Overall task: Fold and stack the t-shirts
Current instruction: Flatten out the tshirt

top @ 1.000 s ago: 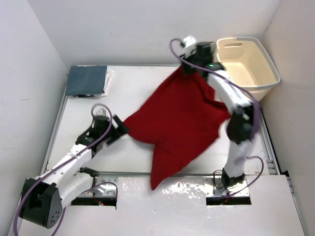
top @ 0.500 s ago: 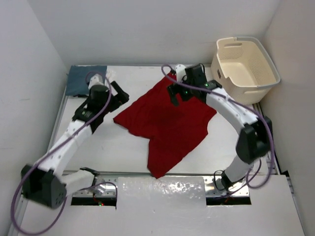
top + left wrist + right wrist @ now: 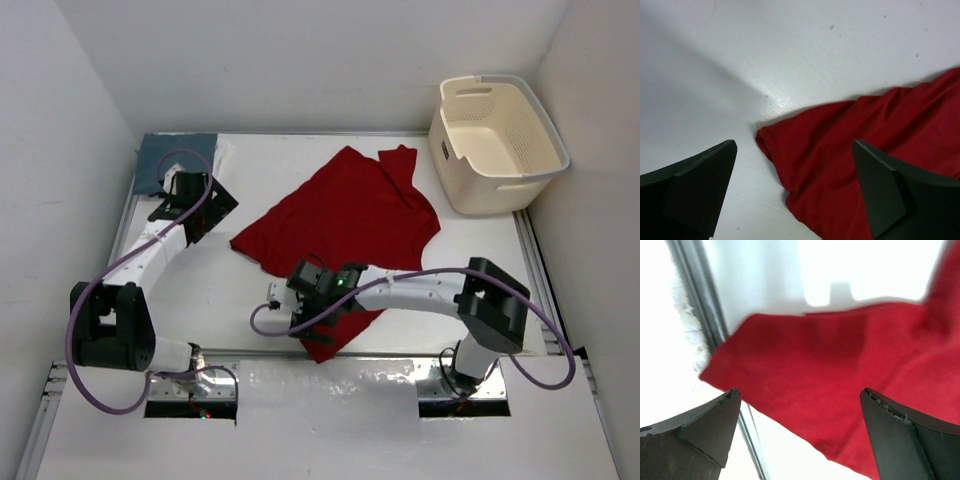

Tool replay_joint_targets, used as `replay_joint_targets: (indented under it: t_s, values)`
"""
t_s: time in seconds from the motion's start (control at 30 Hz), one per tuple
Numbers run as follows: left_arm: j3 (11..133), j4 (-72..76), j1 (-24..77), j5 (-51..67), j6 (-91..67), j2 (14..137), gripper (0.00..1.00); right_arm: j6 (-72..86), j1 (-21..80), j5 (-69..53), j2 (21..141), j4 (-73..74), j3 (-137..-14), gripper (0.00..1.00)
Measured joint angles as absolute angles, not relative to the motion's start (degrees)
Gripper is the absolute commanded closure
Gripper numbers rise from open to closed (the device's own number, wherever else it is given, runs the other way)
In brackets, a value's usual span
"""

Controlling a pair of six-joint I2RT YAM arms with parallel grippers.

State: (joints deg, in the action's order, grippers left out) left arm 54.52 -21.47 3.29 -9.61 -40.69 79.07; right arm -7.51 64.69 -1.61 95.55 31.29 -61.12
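**A:** Top camera: the bright red cloth t-shirt [image 3: 350, 215] has dropped out of the air and lies spread on the white table [image 3: 200, 290], both arms having let go

**B:** And the left gripper [image 3: 205, 200] has pulled back beside the folded blue-grey shirt [image 3: 165, 160], while the right gripper [image 3: 305, 300] has swung to the near hem. Folding looks ready to start

**A:** Left wrist: fingers [image 3: 700, 185] spread wide, a shirt corner below them, untouched

**B:** Right wrist: jaws gaping over the hem by the metal edge rail [image 3: 695, 300]. Bare white walls, cream perforated plastic basket [image 3: 497, 145] far right
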Motion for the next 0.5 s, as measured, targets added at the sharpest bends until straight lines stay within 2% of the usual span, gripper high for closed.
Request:
replay_joint_targets:
  t_s: [0.23, 0.37, 0.4, 0.47, 0.5]
  values:
    - [48.18, -19.86, 3.27, -9.61, -41.91, 76.60, 0.00, -3.66, 70.08, -1.23, 96.55, 23.92, -53.43, 0.02]
    - [46.33, -18.94, 3.27, -9.89, -42.11, 75.22, 0.00, -1.19, 71.07, -1.04, 96.88, 19.97, -50.48, 0.10]
    - [46.17, -18.70, 3.27, -9.91, -42.11, 74.94, 0.00, -0.62, 71.07, -0.95, 96.97, 19.42, -50.43, 0.14]
    - [46.00, -18.26, 3.27, -9.96, -42.09, 74.39, 0.00, 0.64, 70.94, 0.08, 97.89, 16.82, -50.02, 0.28]
    - [45.91, -18.04, 3.27, -10.00, -42.09, 74.13, 0.00, 0.99, 70.98, 1.06, 98.43, 15.57, -49.54, 0.45]
